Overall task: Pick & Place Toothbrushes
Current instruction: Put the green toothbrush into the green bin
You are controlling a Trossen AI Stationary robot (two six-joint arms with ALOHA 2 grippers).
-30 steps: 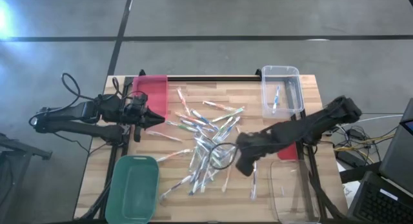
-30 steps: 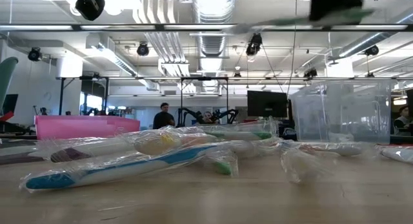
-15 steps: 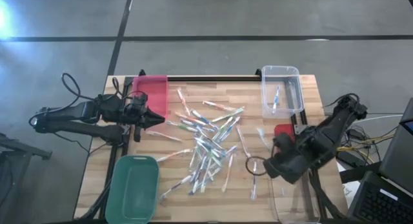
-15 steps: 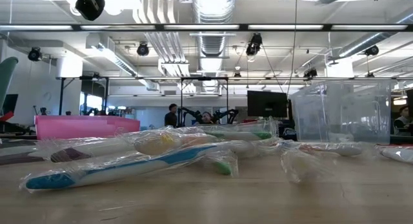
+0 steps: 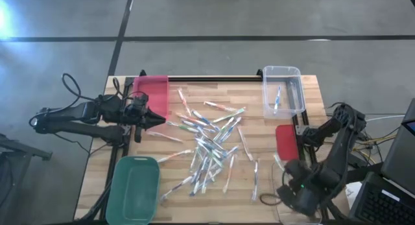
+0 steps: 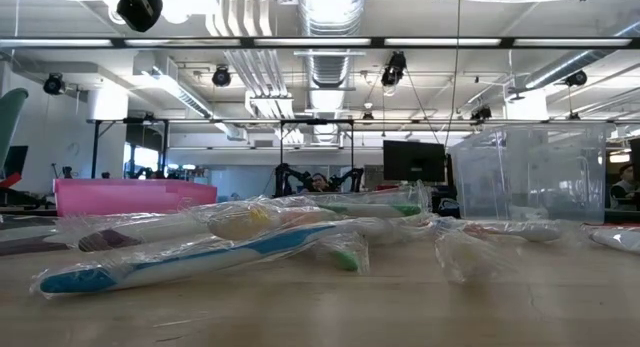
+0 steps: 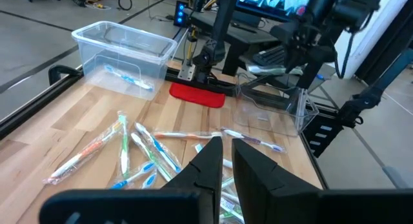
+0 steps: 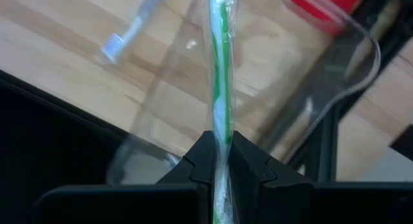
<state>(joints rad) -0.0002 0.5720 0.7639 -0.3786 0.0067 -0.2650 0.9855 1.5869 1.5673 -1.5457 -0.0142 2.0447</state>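
1. A green toothbrush point(image 8: 221, 69) in clear wrap is pinched between the right gripper point(image 8: 219, 153) fingers, sticking forward.
2. That gripper hangs over the clear bin point(image 5: 285, 202) at the table's near right corner.
3. Other toothbrushes point(image 5: 207, 147) lie scattered mid-table.
4. The left gripper point(image 7: 226, 156), nearly closed and empty, waits beside the pink bin point(image 5: 154, 92).

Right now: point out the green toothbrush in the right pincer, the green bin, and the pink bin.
green toothbrush point(image 8: 221, 88), right wrist view, mid-handle above the fingertips.
green bin point(image 5: 134, 189), high view, centre of its floor.
pink bin point(image 5: 154, 90), high view, its floor beside the left arm.
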